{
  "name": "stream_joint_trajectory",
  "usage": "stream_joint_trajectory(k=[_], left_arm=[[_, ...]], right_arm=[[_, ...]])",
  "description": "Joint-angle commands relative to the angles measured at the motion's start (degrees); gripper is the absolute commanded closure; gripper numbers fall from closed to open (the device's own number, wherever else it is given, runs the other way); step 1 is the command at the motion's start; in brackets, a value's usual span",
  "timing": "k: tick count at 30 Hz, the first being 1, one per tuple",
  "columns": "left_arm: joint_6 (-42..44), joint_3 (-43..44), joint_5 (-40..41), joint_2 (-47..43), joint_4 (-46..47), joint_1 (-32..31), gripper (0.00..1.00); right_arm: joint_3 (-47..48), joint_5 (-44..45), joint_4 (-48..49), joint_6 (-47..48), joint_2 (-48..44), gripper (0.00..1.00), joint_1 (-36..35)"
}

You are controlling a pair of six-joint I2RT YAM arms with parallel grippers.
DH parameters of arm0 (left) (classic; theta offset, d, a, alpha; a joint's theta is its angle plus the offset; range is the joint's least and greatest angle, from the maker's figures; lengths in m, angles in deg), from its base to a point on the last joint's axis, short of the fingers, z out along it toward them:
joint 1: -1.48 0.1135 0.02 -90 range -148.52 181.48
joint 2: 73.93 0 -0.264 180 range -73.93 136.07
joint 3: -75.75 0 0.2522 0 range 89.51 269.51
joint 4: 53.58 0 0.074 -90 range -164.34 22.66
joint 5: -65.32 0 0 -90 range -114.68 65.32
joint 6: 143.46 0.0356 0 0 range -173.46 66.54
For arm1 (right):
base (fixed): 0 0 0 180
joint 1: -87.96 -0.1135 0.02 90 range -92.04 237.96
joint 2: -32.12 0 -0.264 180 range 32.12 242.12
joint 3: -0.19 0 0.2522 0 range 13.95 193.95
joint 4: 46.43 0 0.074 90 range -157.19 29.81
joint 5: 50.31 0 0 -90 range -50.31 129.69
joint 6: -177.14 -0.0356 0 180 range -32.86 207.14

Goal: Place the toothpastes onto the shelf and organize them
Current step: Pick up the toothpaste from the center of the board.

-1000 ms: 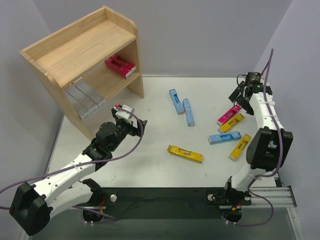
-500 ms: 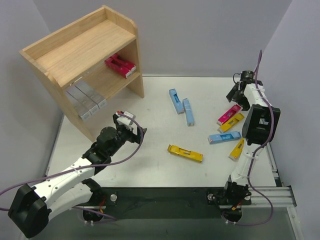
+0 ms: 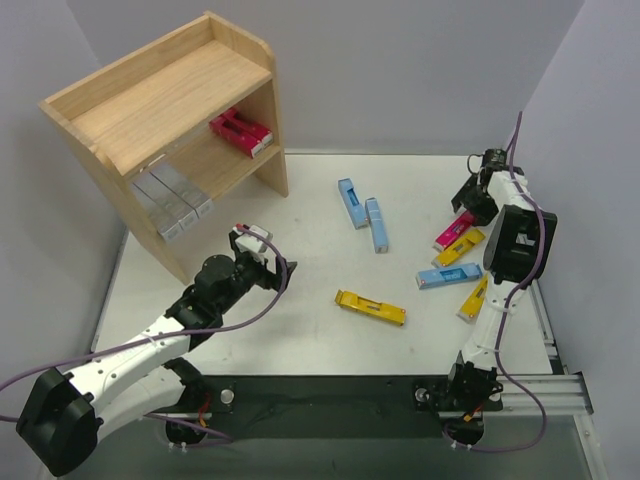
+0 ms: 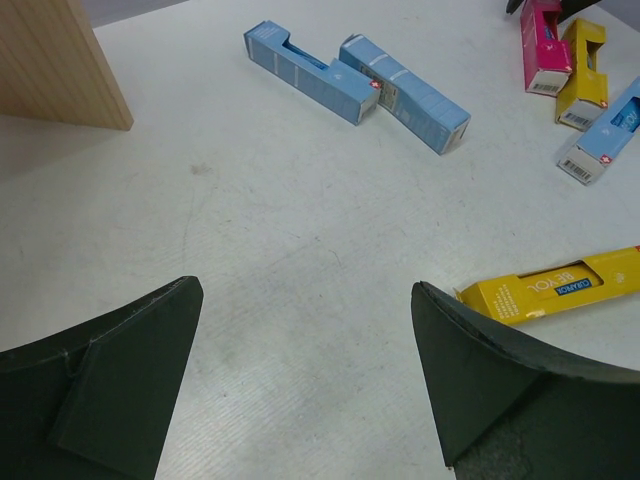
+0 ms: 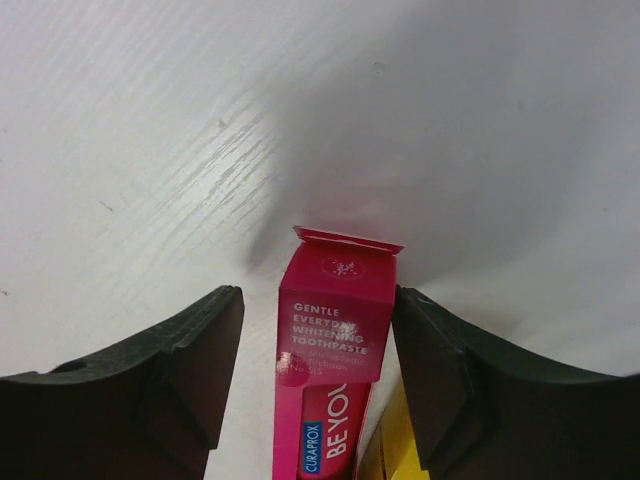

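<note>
The wooden shelf (image 3: 170, 110) stands at the far left, with silver-grey cartons (image 3: 172, 200) and magenta cartons (image 3: 240, 132) on its lower tier. My right gripper (image 3: 468, 205) is open, its jaws straddling the end of a magenta carton (image 5: 335, 350) that lies on the table (image 3: 455, 230); a gap shows on its left side. My left gripper (image 3: 280, 268) is open and empty (image 4: 306, 290) above bare table, left of a yellow carton (image 4: 560, 288) (image 3: 370, 307). Two light blue cartons (image 3: 350, 202) (image 3: 377, 223) lie mid-table.
Beside the magenta carton lie a yellow carton (image 3: 462, 246), a light blue one (image 3: 449, 275) and another yellow one (image 3: 474, 297), close to the right arm. The shelf's side panel (image 4: 50, 60) is to the left gripper's far left. The right wall is near.
The right arm has folded up and its gripper has come down over the magenta carton's end. The left gripper has drifted slightly nearer, away from the shelf.
</note>
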Motion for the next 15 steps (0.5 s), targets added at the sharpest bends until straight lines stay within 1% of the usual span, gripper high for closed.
stream_joint_trajectory(k=[1, 3, 4, 5, 11, 15], left_arm=[[-2.1, 1.5, -3.2, 0.6, -0.3, -0.2, 0.03], [-2.6, 2.0, -3.6, 0.8, -0.9, -0.3, 0.03], [-2.7, 2.0, -4.0, 0.8, -1.1, -0.3, 0.03], [-2.9, 2.1, -4.0, 0.9, -1.2, -0.4, 0.03], [-3.0, 2.8, -3.9, 0.9, -1.3, -2.1, 0.03], [-3.0, 4.0, -3.7, 3.2, -0.1, -4.3, 0.03]], right_arm=[[2.2, -2.8, -1.0, 0.8, 1.1, 0.46, -0.1], [1.8, -3.0, -0.9, 1.0, 0.7, 0.53, -0.1], [1.4, -3.0, -0.9, 0.9, 0.5, 0.59, -0.1], [0.8, -2.9, -0.9, 1.1, 0.2, 0.61, -0.1], [-1.8, -2.4, -0.7, 1.7, -5.4, 0.64, -0.5], [-4.4, -2.3, -0.8, 0.8, -12.1, 0.65, -1.9]])
